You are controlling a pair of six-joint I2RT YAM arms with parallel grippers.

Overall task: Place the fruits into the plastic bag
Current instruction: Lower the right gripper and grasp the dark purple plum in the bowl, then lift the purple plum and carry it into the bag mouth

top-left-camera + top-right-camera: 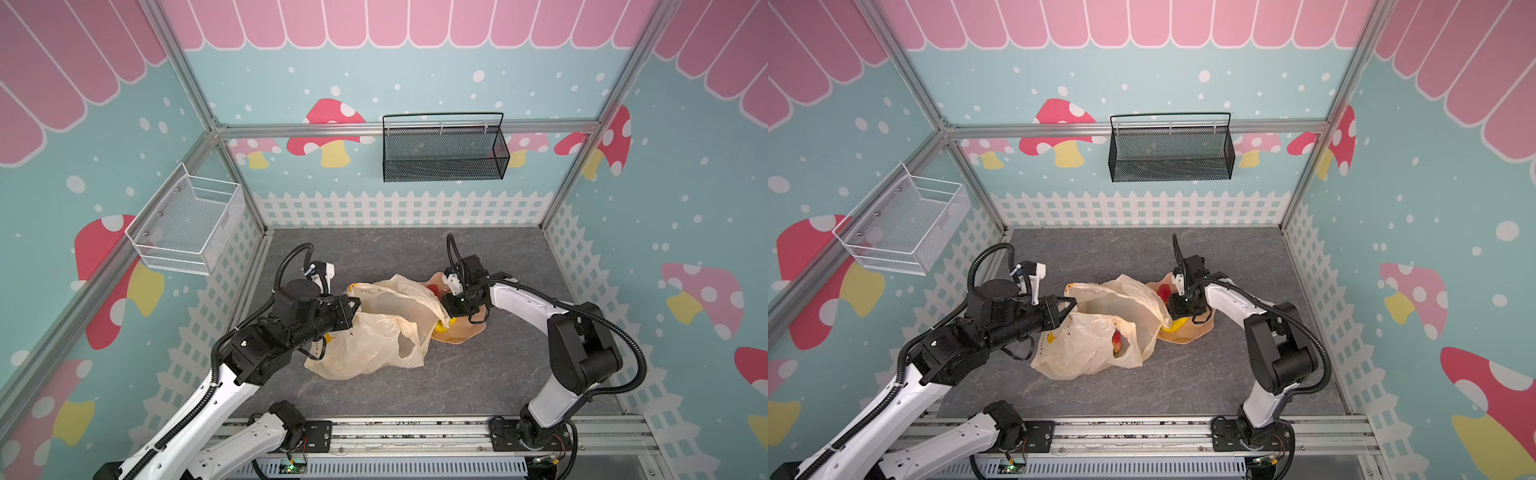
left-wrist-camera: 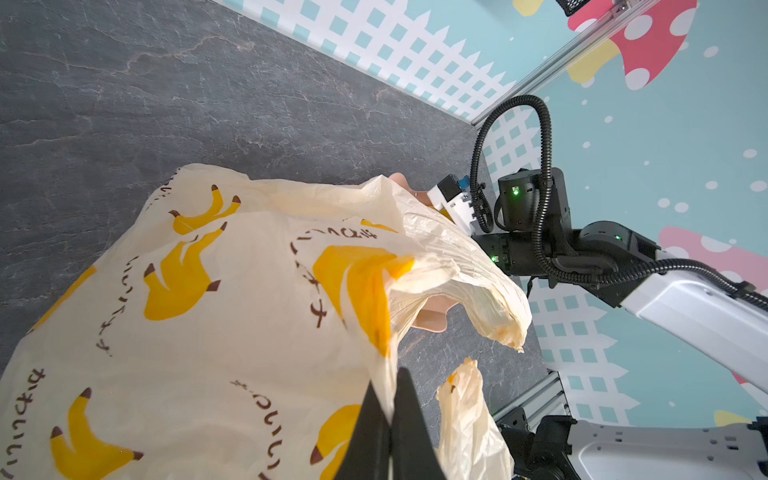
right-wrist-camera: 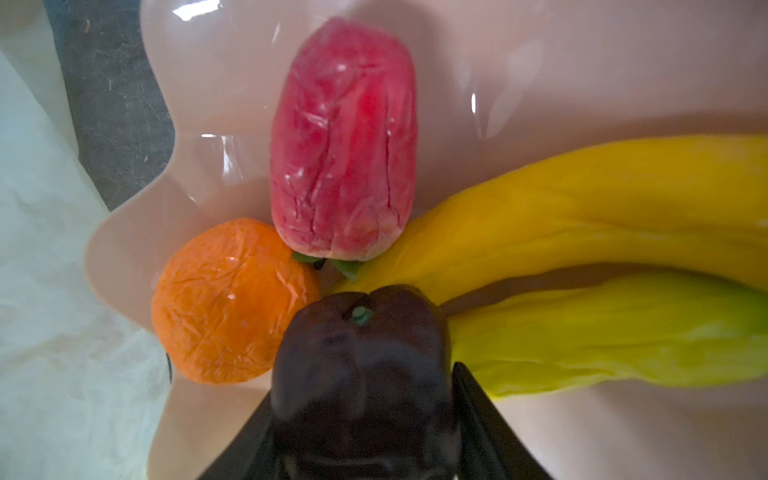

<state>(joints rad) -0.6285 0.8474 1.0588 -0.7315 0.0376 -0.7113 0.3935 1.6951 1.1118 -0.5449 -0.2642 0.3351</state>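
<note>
Dark fruit (image 3: 361,332) sits between the jaws of the right tool (image 3: 363,386), which flank it closely; a firm grip cannot be told. It rests on the plate (image 3: 199,83). The bag (image 1: 1088,345) lies just beside the plate, toward the left tool (image 2: 386,380), which is pinched on the bag's rim.

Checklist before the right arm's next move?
1. Edge of plastic bag pinched by left gripper: ok.
2. Bag mouth open enough: cannot tell.
3. Jaws of right gripper straddle dark fruit: ok.
4. Grip firm on it: cannot tell.
5. Neighbours clear: not ok. The orange touches the dark fruit, and a banana lies beside one jaw. Either may get dragged.
</note>
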